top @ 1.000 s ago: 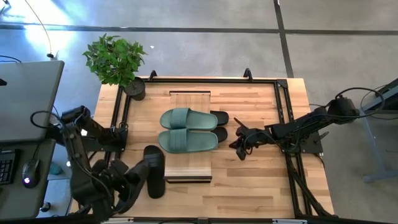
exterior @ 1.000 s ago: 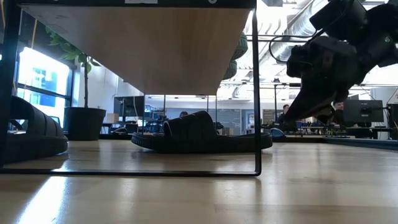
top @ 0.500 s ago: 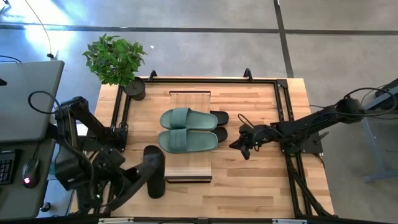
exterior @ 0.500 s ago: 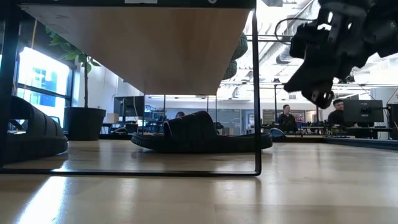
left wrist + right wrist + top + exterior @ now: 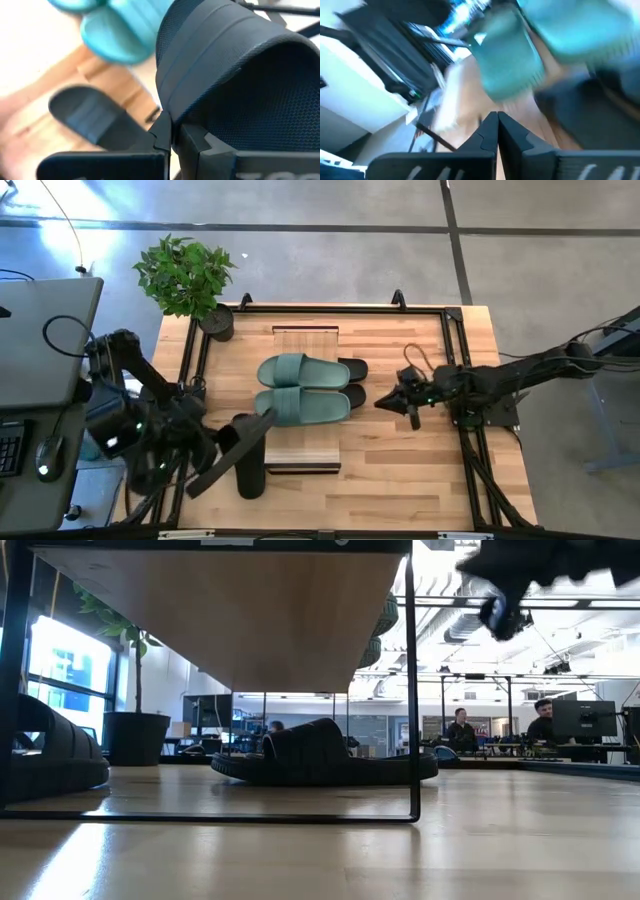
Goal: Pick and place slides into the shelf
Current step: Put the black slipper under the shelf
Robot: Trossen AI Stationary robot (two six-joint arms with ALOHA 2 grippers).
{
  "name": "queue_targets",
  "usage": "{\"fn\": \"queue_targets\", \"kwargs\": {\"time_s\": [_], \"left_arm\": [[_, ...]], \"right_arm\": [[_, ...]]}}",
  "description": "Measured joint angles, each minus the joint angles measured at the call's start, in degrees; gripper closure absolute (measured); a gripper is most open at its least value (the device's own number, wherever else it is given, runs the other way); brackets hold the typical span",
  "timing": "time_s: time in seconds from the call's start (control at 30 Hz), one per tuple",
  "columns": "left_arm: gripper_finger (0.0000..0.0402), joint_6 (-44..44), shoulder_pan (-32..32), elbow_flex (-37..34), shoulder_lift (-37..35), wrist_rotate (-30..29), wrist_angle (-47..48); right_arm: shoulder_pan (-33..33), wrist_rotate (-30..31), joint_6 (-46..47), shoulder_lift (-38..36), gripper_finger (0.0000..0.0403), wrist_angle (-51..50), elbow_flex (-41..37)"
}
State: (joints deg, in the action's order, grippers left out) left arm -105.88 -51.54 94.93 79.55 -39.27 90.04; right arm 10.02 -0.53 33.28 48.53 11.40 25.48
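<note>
My left hand [image 5: 222, 452] is pinching a black slide [image 5: 232, 452] by its strap, lifting it off the tabletop [image 5: 400, 470] toward the shelf [image 5: 303, 338]. Green pair [image 5: 302, 389] is sitting on top. My right hand [image 5: 411, 402] is hovering shut, empty, beside the shelf.

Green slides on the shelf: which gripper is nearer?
Right. The right gripper hangs just off the heel end of the green slides, jaws shut and empty. The left gripper is farther off, gripping a black slide.
</note>
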Motion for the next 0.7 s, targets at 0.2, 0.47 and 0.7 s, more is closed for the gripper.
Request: {"fn": "queue_targets", "kwargs": {"time_s": [0.2, 0.47, 0.7], "left_arm": [[0.0401, 14.34, 12.14, 4.48, 0.45, 1.14, -0.02], [0.0401, 28.43, 24.36, 7.43, 0.46, 2.48, -1.27], [0.0401, 39.77, 31.72, 7.43, 0.46, 3.94, -9.46]], "right_arm": [[0.00, 0.59, -12.29, -0.24, 0.0382, -19.13, 17.37], [1.16, 6.52, -29.94, 9.78, 0.0317, -46.33, 47.00], [2.86, 9.40, -43.40, 25.22, 0.0280, -54.69, 65.77]]}}
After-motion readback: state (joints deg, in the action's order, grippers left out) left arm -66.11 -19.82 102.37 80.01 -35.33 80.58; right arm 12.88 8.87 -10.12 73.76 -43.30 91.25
